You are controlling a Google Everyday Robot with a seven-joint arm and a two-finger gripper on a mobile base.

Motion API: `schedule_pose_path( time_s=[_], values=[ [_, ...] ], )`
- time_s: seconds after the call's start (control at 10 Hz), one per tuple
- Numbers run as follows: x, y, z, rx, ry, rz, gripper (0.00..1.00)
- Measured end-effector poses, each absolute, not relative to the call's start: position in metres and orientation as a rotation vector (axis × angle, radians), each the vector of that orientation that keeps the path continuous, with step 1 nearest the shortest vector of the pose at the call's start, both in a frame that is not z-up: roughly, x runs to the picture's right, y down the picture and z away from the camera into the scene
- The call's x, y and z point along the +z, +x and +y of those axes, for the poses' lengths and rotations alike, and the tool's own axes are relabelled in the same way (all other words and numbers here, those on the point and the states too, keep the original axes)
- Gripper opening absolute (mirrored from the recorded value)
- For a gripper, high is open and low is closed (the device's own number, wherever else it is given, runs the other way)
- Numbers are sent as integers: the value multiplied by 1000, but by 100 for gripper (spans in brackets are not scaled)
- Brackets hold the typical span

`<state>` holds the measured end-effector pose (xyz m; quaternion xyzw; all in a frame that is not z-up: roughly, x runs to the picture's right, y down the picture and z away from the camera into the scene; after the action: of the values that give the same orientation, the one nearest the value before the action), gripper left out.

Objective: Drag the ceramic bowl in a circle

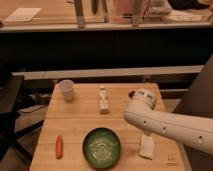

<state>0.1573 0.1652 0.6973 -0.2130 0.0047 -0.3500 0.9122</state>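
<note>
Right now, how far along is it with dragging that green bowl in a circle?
Nothing looks done: the ceramic bowl sits near the table's front edge with nothing touching it. In hand: the arm reaches over the table's right side, beyond and right of the bowl; its gripper is not in view. Left: touching the bowl and the whole circle.

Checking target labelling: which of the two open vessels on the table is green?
The ceramic bowl at the front edge; the cup is white. The gripper hovers behind it, rightward.
</note>
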Motion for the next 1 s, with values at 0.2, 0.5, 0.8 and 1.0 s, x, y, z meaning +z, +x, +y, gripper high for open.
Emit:
schedule_pose_path(
  time_s=[0.2, 0.5, 0.8, 1.0],
  values=[
    [702, 155, 166, -748, -434, -2, 80],
    [710, 154, 169, -792, -424, -27, 80],
    [716, 151, 169, -827, -416, -48, 80],
    [721, 150, 170, -859, -409, -67, 80]
  ],
)
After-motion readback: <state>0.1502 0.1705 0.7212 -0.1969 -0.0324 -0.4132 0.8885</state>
